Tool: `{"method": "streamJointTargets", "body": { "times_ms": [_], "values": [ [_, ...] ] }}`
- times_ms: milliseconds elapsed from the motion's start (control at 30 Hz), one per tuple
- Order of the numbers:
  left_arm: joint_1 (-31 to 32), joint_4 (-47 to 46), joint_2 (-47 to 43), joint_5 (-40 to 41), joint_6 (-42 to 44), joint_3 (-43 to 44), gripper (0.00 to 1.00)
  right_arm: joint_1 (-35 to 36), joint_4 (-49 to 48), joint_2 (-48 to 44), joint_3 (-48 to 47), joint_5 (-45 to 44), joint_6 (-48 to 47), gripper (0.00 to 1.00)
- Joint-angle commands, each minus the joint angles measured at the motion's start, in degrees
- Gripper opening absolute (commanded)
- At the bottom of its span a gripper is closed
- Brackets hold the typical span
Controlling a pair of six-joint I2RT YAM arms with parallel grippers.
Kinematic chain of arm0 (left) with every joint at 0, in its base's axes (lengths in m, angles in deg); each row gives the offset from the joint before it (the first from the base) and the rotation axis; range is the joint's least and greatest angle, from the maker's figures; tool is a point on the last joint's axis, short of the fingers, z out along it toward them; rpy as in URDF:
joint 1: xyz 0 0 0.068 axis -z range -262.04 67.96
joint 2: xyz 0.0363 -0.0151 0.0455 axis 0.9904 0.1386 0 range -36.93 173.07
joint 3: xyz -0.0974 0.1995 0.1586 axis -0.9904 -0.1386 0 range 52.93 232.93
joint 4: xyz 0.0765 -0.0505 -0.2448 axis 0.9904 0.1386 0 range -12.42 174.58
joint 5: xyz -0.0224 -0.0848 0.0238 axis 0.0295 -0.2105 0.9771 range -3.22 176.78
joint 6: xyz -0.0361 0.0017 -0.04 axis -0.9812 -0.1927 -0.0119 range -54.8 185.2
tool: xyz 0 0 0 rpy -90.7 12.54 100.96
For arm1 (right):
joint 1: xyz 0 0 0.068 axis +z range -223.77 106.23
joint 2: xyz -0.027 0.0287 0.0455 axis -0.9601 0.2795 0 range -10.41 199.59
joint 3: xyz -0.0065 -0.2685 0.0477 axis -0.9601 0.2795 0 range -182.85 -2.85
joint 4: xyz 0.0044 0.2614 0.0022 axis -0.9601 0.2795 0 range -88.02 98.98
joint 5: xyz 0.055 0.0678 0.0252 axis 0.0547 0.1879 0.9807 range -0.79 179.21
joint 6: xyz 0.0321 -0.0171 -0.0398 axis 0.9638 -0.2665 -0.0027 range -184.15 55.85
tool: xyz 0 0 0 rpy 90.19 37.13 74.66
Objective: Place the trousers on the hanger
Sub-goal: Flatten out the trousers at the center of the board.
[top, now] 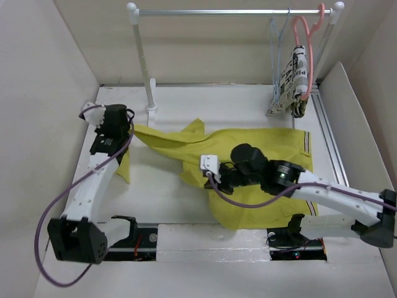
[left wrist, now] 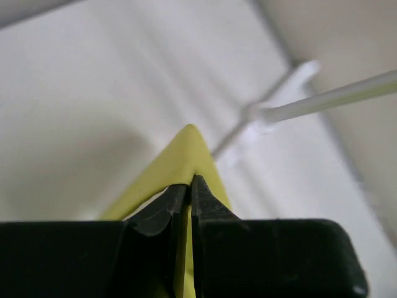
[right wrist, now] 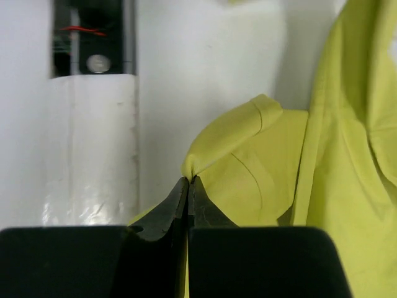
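— Between the pressed-together fingers of the left gripper (left wrist: 190, 181) sits a thin fold of the trousers (top: 260, 149), a yellow peak rising just past the tips. How secure does that look?

— Slim, on this evidence. Only an edge is pinched. If the arm lifts hard, the weight of the cloth could drag the fold out from between the pads.

— And the right gripper (right wrist: 188, 181)?

— Its fingers are likewise closed on a small tuck of the same cloth. Most of the garment is spread to the right of the tips, lying on the table (top: 173, 205). Should the two arms pull unevenly, one pinch may give first, leaving the trousers swinging from a single corner.

— Where is the hanger (top: 277, 62)?

— Well beyond both sets of fingers, at far right. It is hooked on the rail (top: 236, 11) just beside the pink hanger (top: 305, 37) and its printed cloth (top: 290, 93). The two hang close together, so a bulky load carried in could knock the wrong one. It could also push the thin hanger along the rail rather than drape over it.
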Motion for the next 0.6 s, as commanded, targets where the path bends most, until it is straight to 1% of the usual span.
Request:
{"method": "streamJointTargets", "body": {
  "times_ms": [0,33,67,100,133,233,267,300,333,367,400,433,467,500,533,567],
  "values": [
    [0.5,-0.9,-7.2,0.8,6.8,7.2,0.00,0.1,7.5,-6.1,1.2,11.3,-2.7,0.00],
    [0.5,-0.1,-7.0,0.8,7.1,11.3,0.00,-0.5,7.1,-8.0,2.2,12.9,-2.6,0.00],
    [1.2,1.4,-6.6,1.3,7.9,13.6,0.00,-1.3,7.3,-10.3,2.3,14.9,-2.5,0.00],
    [1.2,2.8,-5.6,1.0,8.0,16.1,0.00,-3.5,6.7,-11.4,2.6,16.6,-2.0,0.00],
    [1.2,4.0,-5.2,0.4,8.1,20.9,0.00,-4.4,6.0,-11.9,3.5,18.7,-2.0,0.00],
    [1.2,4.2,-5.7,-1.2,9.8,27.5,0.00,-7.2,7.4,-12.6,2.7,27.1,-3.6,0.00],
    [1.2,4.0,-6.0,-1.0,10.5,28.9,0.00,-7.2,7.7,-12.6,0.9,30.9,-3.9,0.00],
    [1.2,4.1,-5.3,-0.9,12.5,30.6,0.00,-7.2,11.2,-12.9,-1.1,31.1,-6.2,0.00],
    [1.2,4.7,-4.7,-0.7,13.4,34.5,0.00,-7.2,12.8,-13.5,-2.9,31.2,-6.8,0.00],
    [1.2,5.6,-3.6,-0.6,14.5,36.2,0.00,-7.2,14.2,-14.0,-5.0,31.9,-7.1,0.00],
    [1.2,5.6,-1.4,-2.2,17.3,37.6,0.00,-7.2,15.2,-14.8,-5.3,31.8,-8.2,0.00],
    [1.2,5.9,-0.1,-2.9,18.3,39.8,0.00,-7.7,16.3,-14.9,-5.3,31.2,-8.8,0.00],
    [1.2,5.9,2.8,-4.7,20.2,41.4,0.00,-9.7,17.5,-14.5,-4.0,22.6,-8.5,0.00],
    [1.2,5.9,4.4,-6.1,20.2,41.4,0.00,-9.7,17.9,-14.5,-3.2,22.5,-7.6,0.00],
    [1.2,5.6,6.2,-7.3,22.1,42.7,0.00,-10.6,18.2,-13.3,-2.2,18.3,-6.4,0.00],
    [0.7,6.5,8.2,-7.8,22.1,43.5,0.00,-12.2,18.0,-12.3,-1.1,13.5,-5.9,0.00]
  ]
}}
